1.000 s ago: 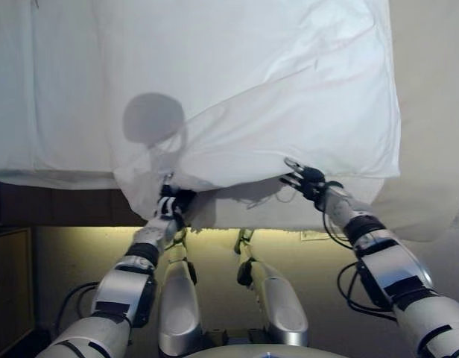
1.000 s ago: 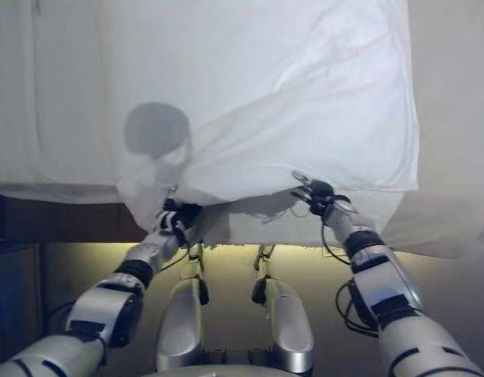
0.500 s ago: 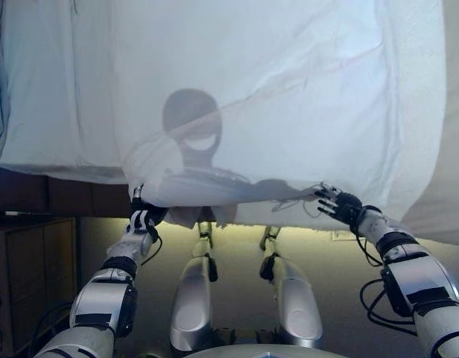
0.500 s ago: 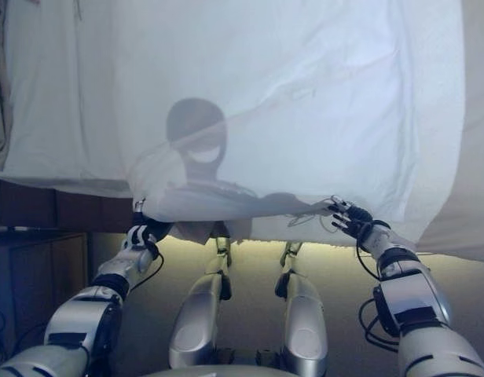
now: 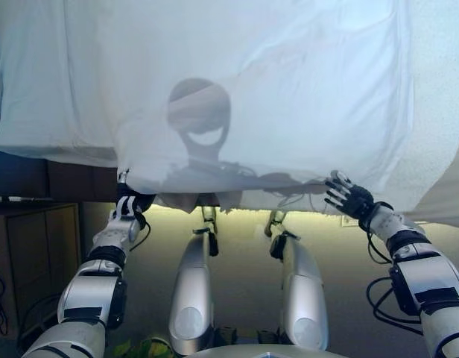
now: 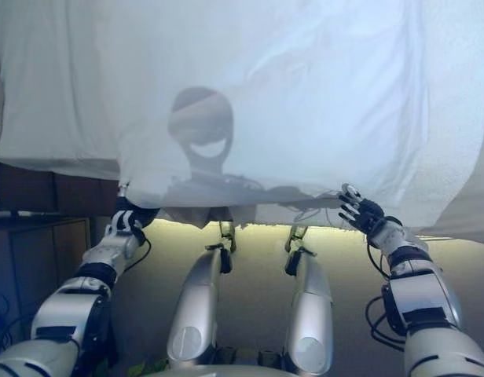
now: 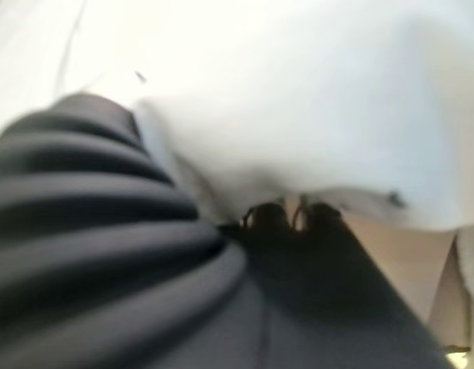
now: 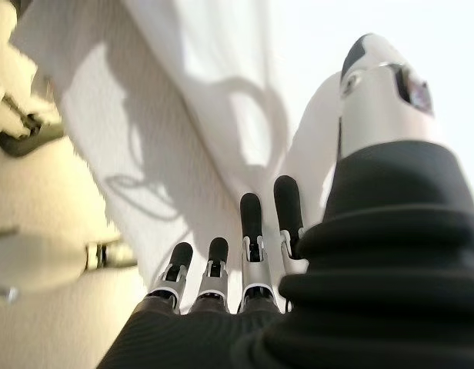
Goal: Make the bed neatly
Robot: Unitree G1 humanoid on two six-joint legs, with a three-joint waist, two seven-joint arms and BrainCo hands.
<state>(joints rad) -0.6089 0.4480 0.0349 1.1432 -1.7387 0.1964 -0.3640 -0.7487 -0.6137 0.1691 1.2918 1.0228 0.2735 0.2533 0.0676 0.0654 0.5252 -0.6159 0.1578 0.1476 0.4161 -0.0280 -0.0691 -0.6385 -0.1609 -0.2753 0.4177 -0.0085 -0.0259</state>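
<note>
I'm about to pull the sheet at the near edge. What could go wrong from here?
1. The right hand is open, fingers straight at the hem, so only the left hand appears to pinch the sheet. A pull now would likely drag one side and leave it skewed.
2. The near edge looks nearly straight between the hands, but folds may form.

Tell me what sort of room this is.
Probably a bedroom: a white bed sheet spreads over a wide bed, its near edge held at the left hand with the right hand open beside it. A dark wooden bed frame shows below, and a beige carpeted floor.
</note>
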